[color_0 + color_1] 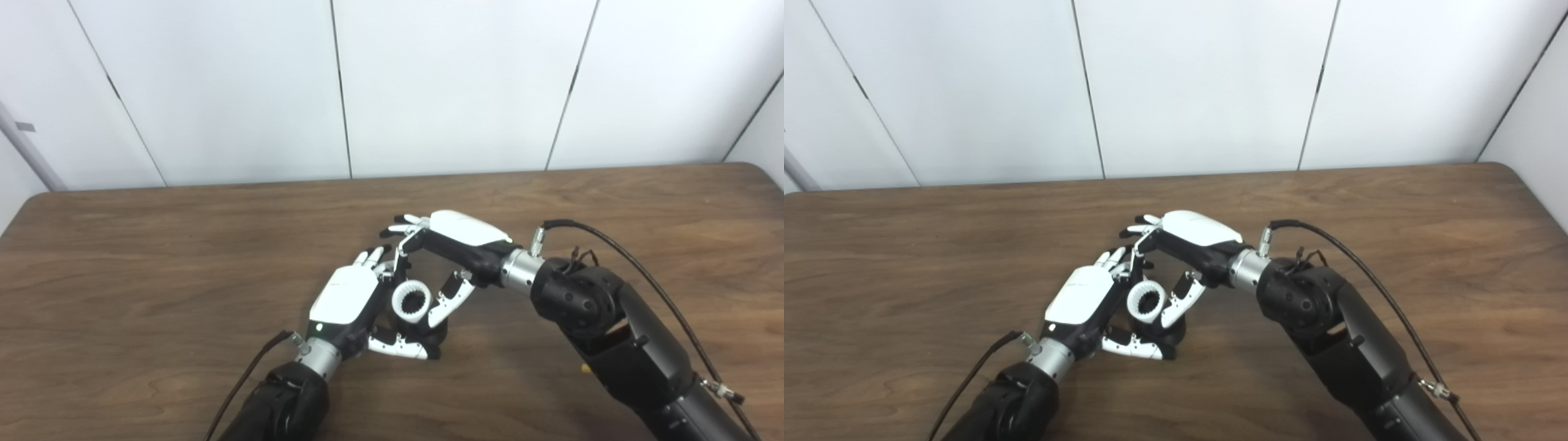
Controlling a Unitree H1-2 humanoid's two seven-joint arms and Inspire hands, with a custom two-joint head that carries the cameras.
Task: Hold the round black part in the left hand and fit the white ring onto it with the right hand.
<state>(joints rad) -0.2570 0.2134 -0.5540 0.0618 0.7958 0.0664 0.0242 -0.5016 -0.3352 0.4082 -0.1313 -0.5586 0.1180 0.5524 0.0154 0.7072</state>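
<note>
From my seat the white ring (pixel 411 301) sits right between the two hands, just off the palm side of my left hand (pixel 346 297), with its opening tilted up toward the cameras. My right hand (pixel 456 245) arches over it from the far right, thumb down against the ring's right edge. The left hand is curled around the black part (pixel 429 331) under the ring. I think the right is pinching the ring, but the contact is tiny here.

You are seeing a white ring (pixel 411 301), white-and-black robot hands (pixel 346 295) (pixel 456 236), and a dark brown wood-grain worktop (pixel 153 275).
</note>
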